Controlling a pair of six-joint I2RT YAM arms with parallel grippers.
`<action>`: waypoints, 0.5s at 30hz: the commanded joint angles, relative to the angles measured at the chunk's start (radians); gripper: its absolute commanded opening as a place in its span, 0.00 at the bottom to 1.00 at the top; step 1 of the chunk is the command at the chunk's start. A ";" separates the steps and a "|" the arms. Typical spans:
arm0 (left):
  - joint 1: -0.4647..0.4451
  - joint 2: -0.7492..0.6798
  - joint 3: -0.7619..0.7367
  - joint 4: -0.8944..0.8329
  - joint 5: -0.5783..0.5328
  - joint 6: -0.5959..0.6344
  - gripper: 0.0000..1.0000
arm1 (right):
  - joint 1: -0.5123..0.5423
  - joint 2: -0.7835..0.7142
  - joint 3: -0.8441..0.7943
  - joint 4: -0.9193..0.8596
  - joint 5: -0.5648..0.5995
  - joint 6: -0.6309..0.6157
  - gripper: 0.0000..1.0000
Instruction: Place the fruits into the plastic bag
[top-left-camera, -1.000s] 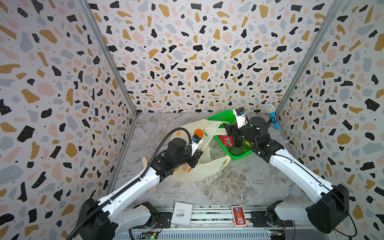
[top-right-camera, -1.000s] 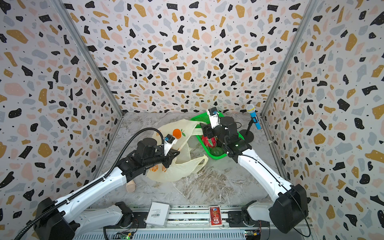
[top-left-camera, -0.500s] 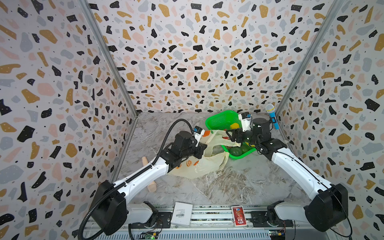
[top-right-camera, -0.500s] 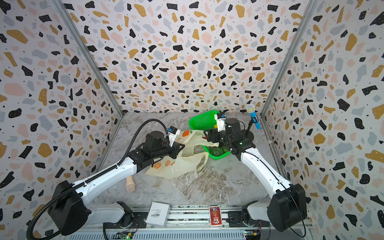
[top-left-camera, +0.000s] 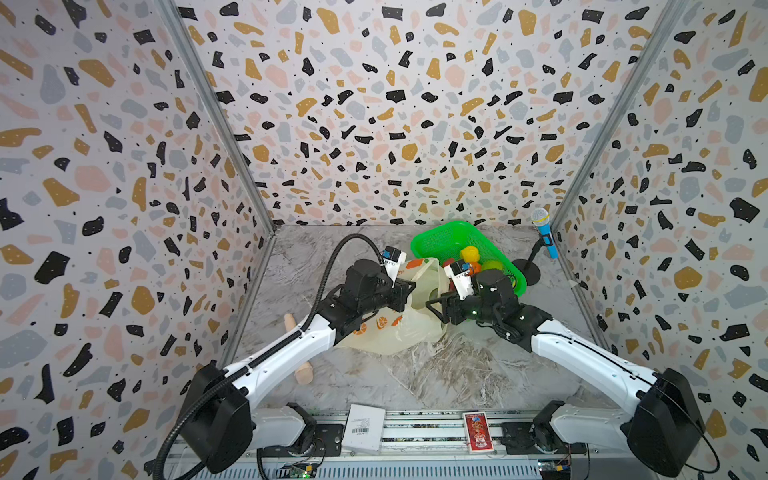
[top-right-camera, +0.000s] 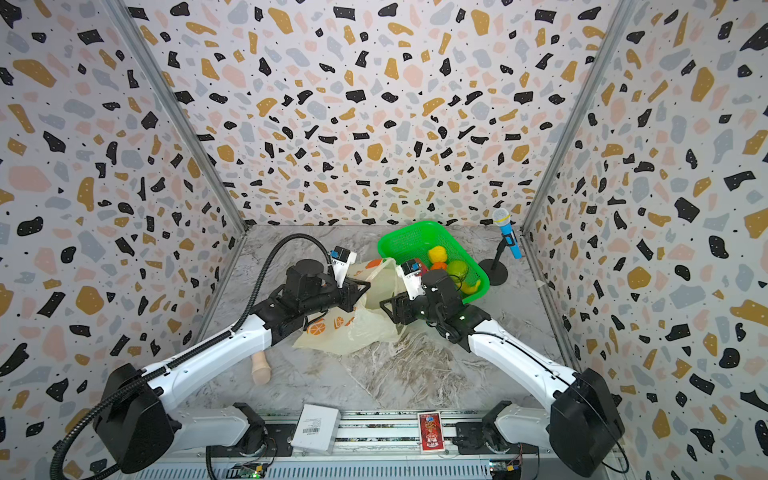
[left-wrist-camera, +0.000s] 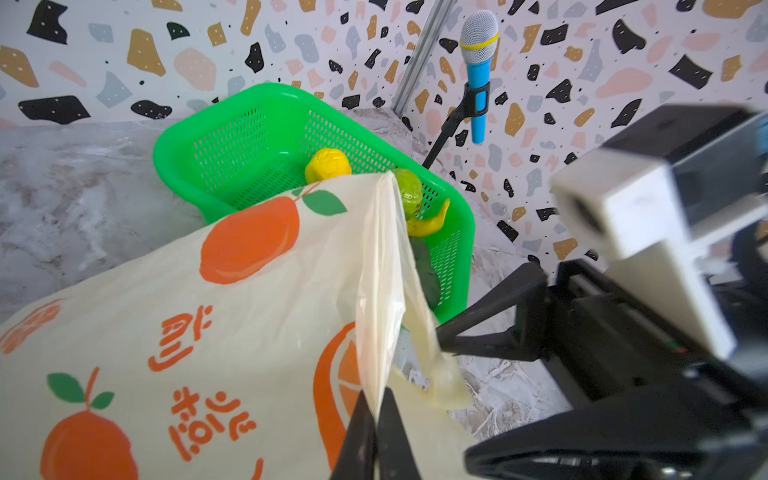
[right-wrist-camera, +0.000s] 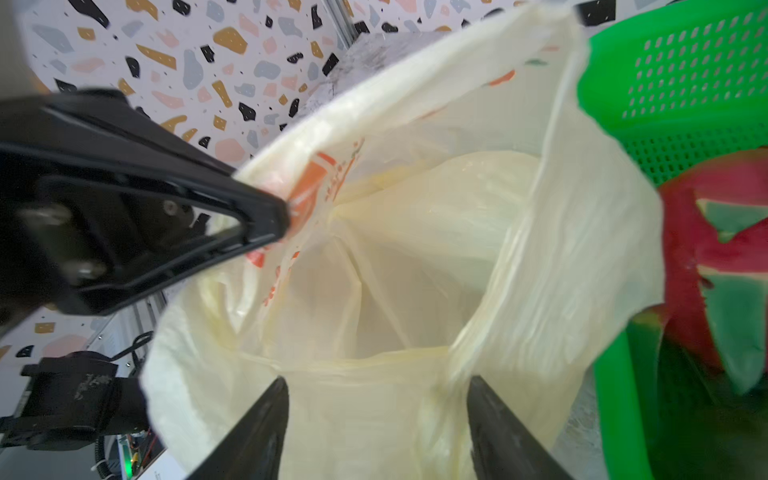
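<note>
Beside green basket (top-left-camera: 440, 245) — pale, crinkly plastic bag (top-left-camera: 411, 328)

Three walls noted: back wall (top-left-camera: 395, 104) and side walls (top-left-camera: 104, 187), all faced in white terrazzo-print panels flecked black, ochre, pink and grey. Back corners are marked by bare metal posts (top-left-camera: 216, 120). The surface (top-left-camera: 415, 374) is covered in grey-white marble pattern. A metal rail (top-left-camera: 415, 432) is seen along the near edge. Light even, shadows faint.

Thin, crinkly, translucent film on the plastic bag (left-wrist-camera: 249, 332); glossy perforated plastic on the basket (left-wrist-camera: 232, 137); smooth marbled worktop (left-wrist-camera: 83, 199).
</note>
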 joint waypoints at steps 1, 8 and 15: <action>0.007 -0.033 -0.014 0.084 0.054 -0.003 0.00 | 0.048 0.036 0.019 0.029 0.081 0.030 0.67; 0.010 -0.059 -0.014 0.072 0.088 0.030 0.00 | 0.049 0.006 -0.013 -0.021 0.295 0.025 0.70; 0.042 -0.115 -0.002 -0.028 0.201 0.121 0.00 | -0.163 -0.081 -0.022 -0.096 0.441 0.085 0.70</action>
